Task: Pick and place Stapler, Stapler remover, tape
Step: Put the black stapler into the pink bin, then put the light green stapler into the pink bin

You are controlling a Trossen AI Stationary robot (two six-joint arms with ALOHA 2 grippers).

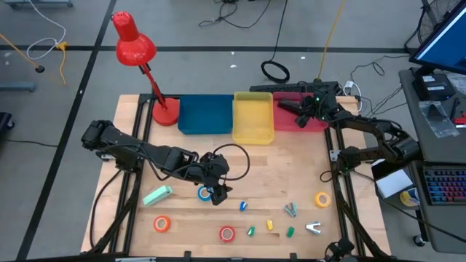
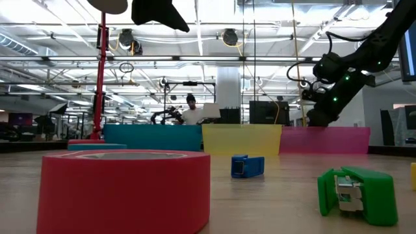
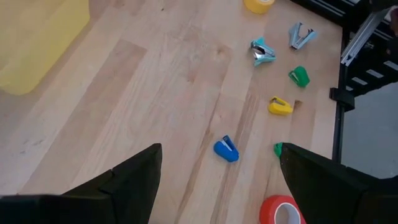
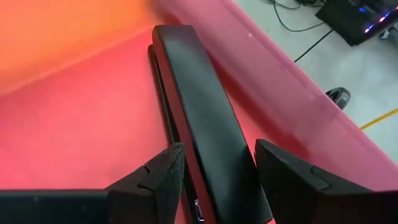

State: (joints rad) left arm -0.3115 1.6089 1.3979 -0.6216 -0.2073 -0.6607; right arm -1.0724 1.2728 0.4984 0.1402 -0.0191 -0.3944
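We found the left gripper spread wide above the blue tape, which it half hid. Rightward, the right gripper hung over the pink bin, its fingers apart around the black stapler, whose near end was cut off.

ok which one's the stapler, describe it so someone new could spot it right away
Find the three bins at the table's far edge: blue, yellow, then the red bin on the right. The stapler lies inside that red one, between the right gripper's open fingers. It is the only long, plain black bar; most of what is on the bare wood is small and brightly coloured.
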